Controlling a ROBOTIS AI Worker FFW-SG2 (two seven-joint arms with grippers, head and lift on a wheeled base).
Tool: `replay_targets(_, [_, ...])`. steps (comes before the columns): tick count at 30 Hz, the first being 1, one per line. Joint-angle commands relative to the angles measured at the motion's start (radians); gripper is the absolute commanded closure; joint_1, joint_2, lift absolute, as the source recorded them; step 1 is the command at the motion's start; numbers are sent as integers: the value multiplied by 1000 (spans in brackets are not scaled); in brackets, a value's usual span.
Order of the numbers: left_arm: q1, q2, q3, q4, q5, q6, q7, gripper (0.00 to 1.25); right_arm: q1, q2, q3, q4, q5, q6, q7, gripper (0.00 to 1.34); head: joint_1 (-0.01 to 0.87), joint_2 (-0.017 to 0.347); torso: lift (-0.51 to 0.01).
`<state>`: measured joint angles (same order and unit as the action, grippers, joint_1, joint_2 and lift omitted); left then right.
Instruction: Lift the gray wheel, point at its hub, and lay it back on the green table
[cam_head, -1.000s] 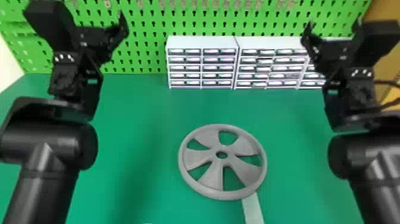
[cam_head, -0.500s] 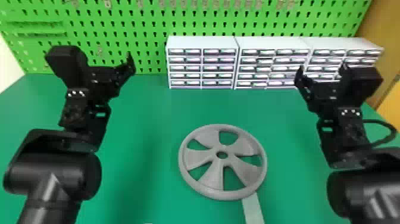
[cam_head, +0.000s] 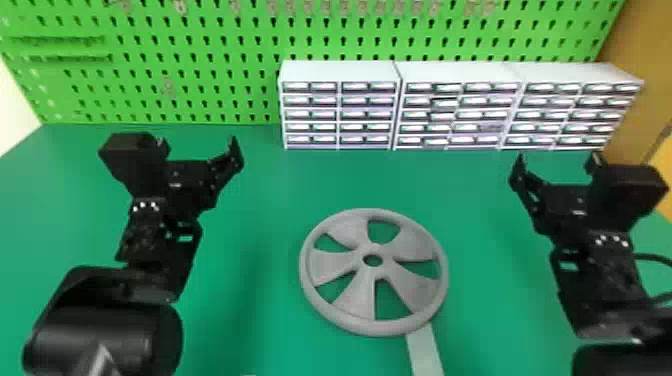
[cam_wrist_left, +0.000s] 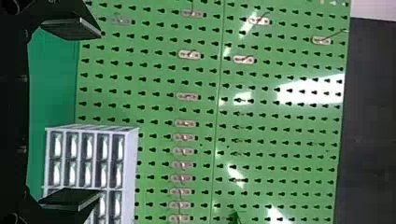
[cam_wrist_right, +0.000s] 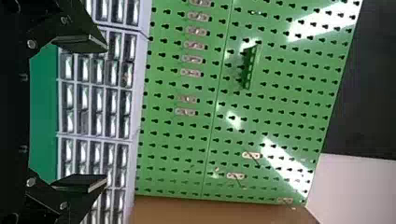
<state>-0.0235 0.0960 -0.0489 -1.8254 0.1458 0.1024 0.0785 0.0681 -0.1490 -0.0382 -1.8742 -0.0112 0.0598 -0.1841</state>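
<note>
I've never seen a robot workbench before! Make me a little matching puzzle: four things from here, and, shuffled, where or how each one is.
Things:
1. Gray wheel
2. Left gripper
3. Drawer cabinets
4. Right gripper

Places and states:
A. In front of the green pegboard
B. Open, on the robot's right side
C. Flat on the green table, between the arms
D. Open, on the robot's left side

Right pairs: 1-C, 2-D, 3-A, 4-B

No readable text or labels.
</note>
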Motion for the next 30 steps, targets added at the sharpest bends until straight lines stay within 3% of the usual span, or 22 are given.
replay_targets(1, [46,-21,11,0,0,-18,-2,98,52,8,-15,-25,-4,0,0,295,692,48,-93])
replay_targets(5, [86,-39,18,0,0,-41,-3,99,79,20,-19,-28,-6,0,0,295,692,48,-93])
replay_targets(12, [131,-42,17,1,-22,-86,-5,107,105,28,-6,-20,-7,0,0,295,692,48,-93])
replay_targets(30, [168,-42,-6,40,-28,-173,-25,110,144,3,27,6,-23,-66,2,295,692,48,-93])
